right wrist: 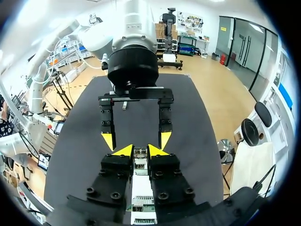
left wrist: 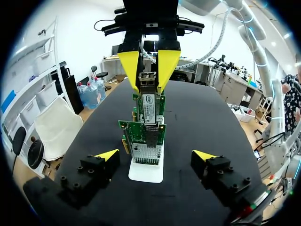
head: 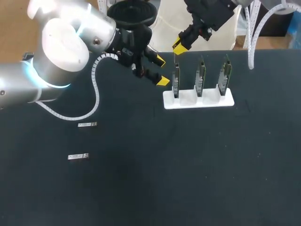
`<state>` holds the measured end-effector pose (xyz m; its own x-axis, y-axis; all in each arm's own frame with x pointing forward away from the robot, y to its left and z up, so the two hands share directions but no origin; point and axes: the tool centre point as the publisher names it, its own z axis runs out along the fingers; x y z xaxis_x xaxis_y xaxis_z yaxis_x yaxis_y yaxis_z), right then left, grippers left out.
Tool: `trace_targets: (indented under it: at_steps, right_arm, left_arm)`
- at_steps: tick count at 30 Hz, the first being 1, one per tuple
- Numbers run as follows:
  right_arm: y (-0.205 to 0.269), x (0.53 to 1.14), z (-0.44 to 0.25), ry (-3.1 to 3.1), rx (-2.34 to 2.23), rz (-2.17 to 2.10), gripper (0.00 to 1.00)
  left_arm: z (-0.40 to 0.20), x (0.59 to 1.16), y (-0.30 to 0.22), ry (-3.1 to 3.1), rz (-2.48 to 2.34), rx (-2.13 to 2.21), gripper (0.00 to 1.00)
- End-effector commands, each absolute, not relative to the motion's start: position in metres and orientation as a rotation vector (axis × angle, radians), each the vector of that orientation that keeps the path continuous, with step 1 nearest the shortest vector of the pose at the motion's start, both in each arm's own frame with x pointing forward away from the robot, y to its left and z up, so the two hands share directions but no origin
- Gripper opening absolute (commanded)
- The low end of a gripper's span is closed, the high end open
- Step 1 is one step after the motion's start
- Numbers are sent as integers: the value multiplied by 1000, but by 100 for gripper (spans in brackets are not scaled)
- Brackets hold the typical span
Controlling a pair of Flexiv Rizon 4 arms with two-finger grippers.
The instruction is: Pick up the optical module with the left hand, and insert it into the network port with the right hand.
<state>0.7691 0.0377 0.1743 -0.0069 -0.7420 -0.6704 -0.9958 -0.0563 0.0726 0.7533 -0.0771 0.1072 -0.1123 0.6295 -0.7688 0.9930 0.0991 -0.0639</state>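
My right gripper [head: 180, 47] hangs over the leftmost of three green network cards [head: 176, 81] that stand upright in a white holder [head: 207, 101]. It is shut on a silver optical module [left wrist: 147, 96], held upright with its lower end at that card's top edge [left wrist: 141, 127]. In the right wrist view the module [right wrist: 139, 159] shows between that gripper's [right wrist: 140, 150] yellow tips. How deep it sits in the port is hidden. My left gripper [head: 161, 70] stands open and empty just left of the holder, facing the cards, its own fingers [left wrist: 107, 155] wide apart.
Two more silver modules lie flat on the black table at the left, one [head: 87, 124] nearer the arm and one [head: 78, 156] further forward. The other two cards [head: 201, 75] [head: 225, 74] stand right of the first.
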Motion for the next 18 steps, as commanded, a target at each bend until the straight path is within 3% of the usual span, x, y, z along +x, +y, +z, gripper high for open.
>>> trace_targets:
  at_steps: [1,18]
  right_arm:
    - [36,760,175,1798,-1827,747,0]
    - [33,759,167,1820,-1829,722,0]
  left_arm:
    - [107,753,-78,1811,-814,1588,100]
    - [107,753,-78,1811,-814,1588,100]
